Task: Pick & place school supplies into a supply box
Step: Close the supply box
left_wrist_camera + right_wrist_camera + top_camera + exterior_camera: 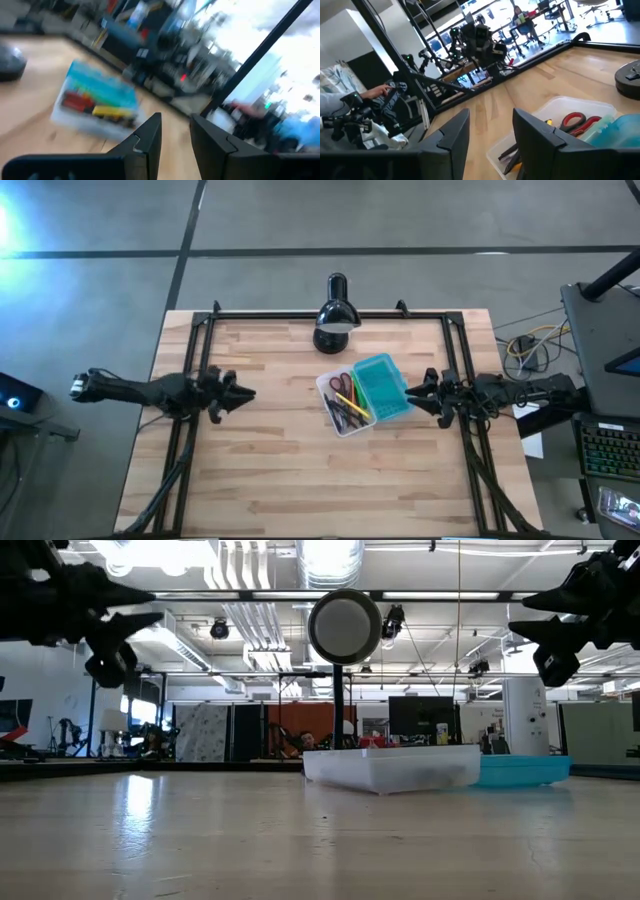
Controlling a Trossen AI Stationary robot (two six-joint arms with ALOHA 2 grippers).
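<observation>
Supply box (pixel 364 394) at desk (pixel 270 480) centre, lid (pixel 381 387) hinged open to right, scissors (pixel 342 385) and pens (pixel 349 411) already in tray. Left end effector (pixel 243 393) well left of box, raised, fingers parted, holding nothing. Right end effector (pixel 411 391) just beside lid, parted, empty. Risks: right arm clipping lid and shoving box; lamp (pixel 335 318) close behind box, easy to catch.
</observation>
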